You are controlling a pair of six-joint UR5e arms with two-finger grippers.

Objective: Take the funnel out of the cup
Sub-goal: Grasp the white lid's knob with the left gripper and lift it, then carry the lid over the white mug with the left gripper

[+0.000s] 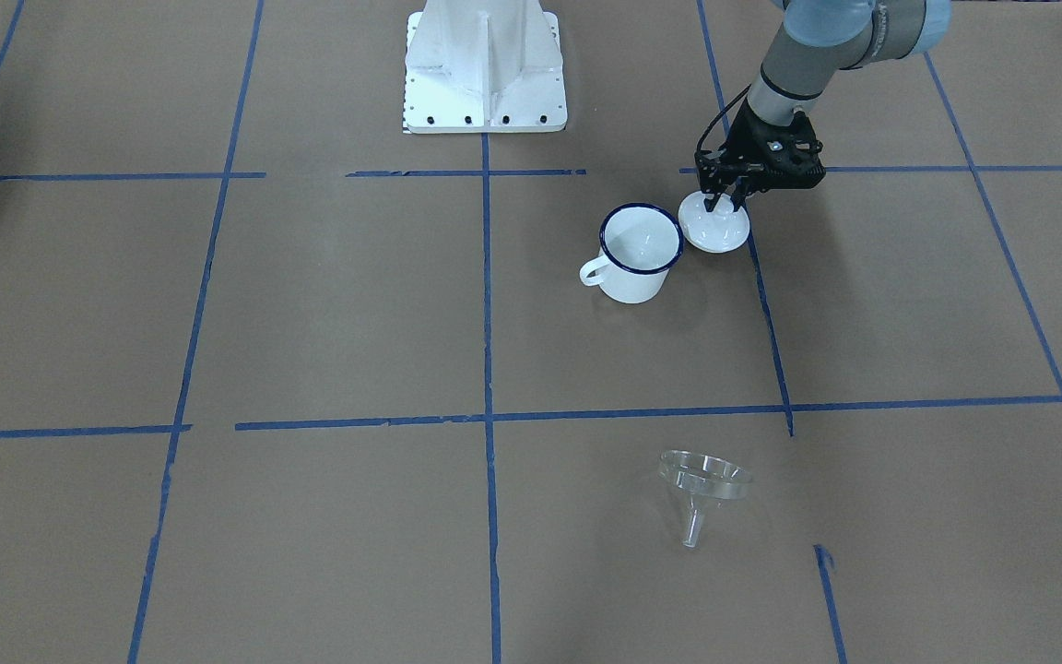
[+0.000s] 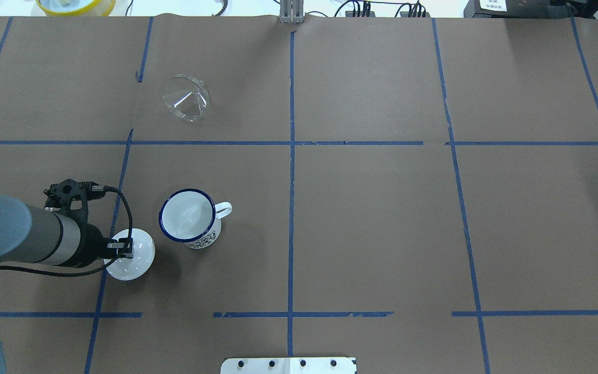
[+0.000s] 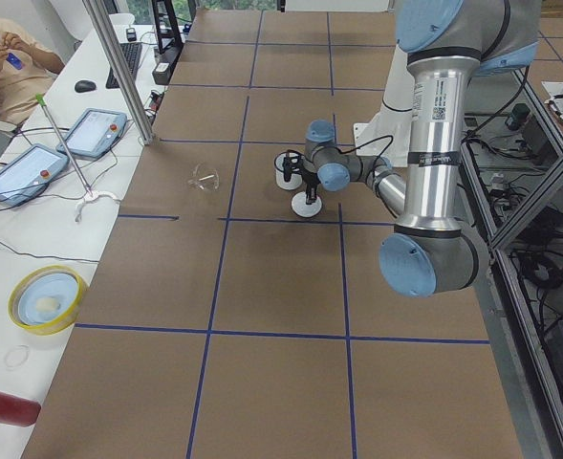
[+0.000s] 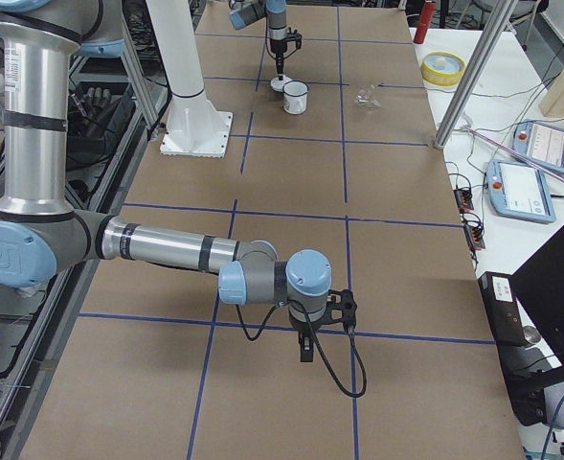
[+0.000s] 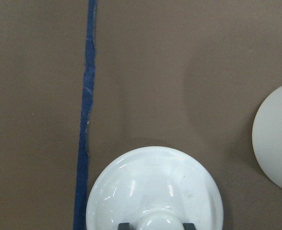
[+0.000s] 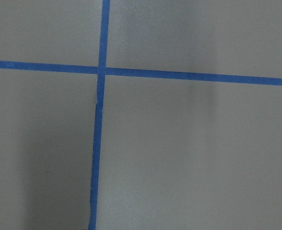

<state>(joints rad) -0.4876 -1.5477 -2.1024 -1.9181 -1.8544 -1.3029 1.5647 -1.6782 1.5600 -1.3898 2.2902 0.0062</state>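
The left gripper (image 1: 724, 197) hangs straight down over a white lid (image 1: 717, 232) that it holds up off the tabletop (image 2: 382, 234). Its fingers (image 5: 124, 225) are closed, one on each side of the lid's knob (image 5: 155, 221). In the left wrist view a fingertip shows on each side of the knob, and they grip it. A blue tape line (image 5: 85, 120) runs under the lid's edge on one side of the fingers.

The cup (image 1: 640, 254) stands upright and empty just beside these fingers, on the side towards the middle of the tabletop. It is close to the lid but apart from it, and its handle (image 2: 223, 209) points away from the fingers.

The funnel (image 1: 704, 484) is out of the cup and lies tipped on its side on the tabletop, well apart from the left fingers and the cup, farther out from the robot's base.

The right gripper (image 4: 305, 350) hangs low over the tabletop, far from all three things. Whether its fingers are spread or pressed together cannot be told.
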